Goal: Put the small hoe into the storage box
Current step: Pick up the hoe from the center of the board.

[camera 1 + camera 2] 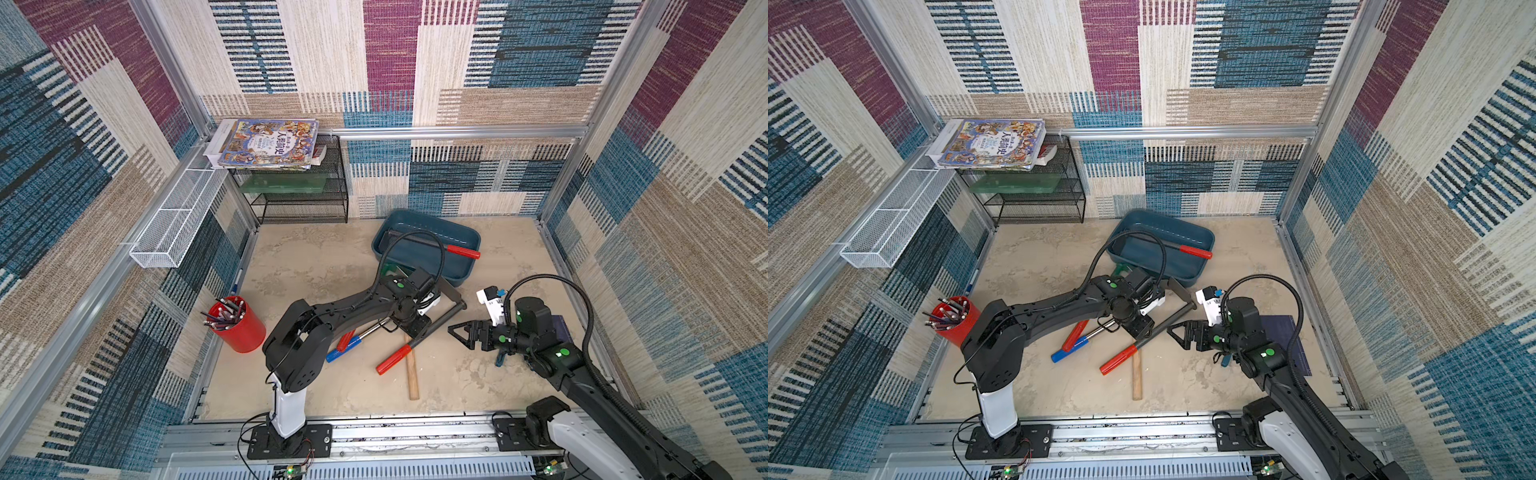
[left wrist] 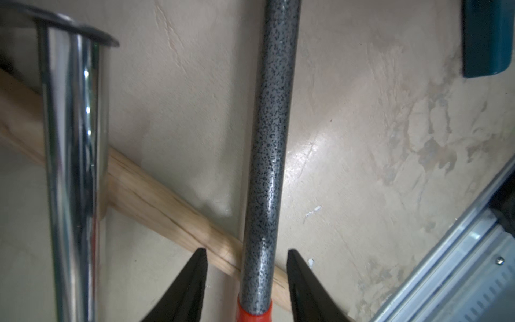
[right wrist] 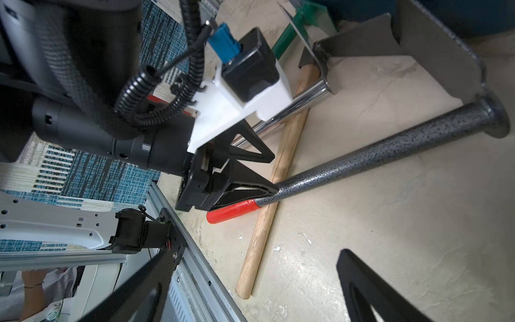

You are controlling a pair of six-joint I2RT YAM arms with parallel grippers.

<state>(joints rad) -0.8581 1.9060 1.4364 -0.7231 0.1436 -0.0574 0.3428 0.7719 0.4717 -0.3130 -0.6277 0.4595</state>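
Note:
The small hoe (image 1: pixel 440 322) (image 1: pixel 1167 326) lies on the floor in front of the storage box, with a speckled grey shaft (image 2: pixel 270 139) (image 3: pixel 376 152), a red grip and a dark blade. My left gripper (image 1: pixel 415 330) (image 2: pixel 246 251) is open and straddles the shaft just above the red grip, with a gap on each side. The storage box (image 1: pixel 465 272) (image 1: pixel 1200 266), a teal tub, stands at the back and holds another red-handled tool (image 1: pixel 463 251). To the right of the hoe, my right gripper (image 1: pixel 455 330) (image 3: pixel 256 256) hangs open with nothing in it.
A wooden-handled tool (image 1: pixel 412 374) lies under the hoe's shaft. A chrome-shafted tool (image 1: pixel 374 330) and red and blue handles (image 1: pixel 345 347) lie under the left arm. A red cup of pens (image 1: pixel 237 328), a black wire rack (image 1: pixel 299 208) and a white mesh basket (image 1: pixel 174 220) stand at the left.

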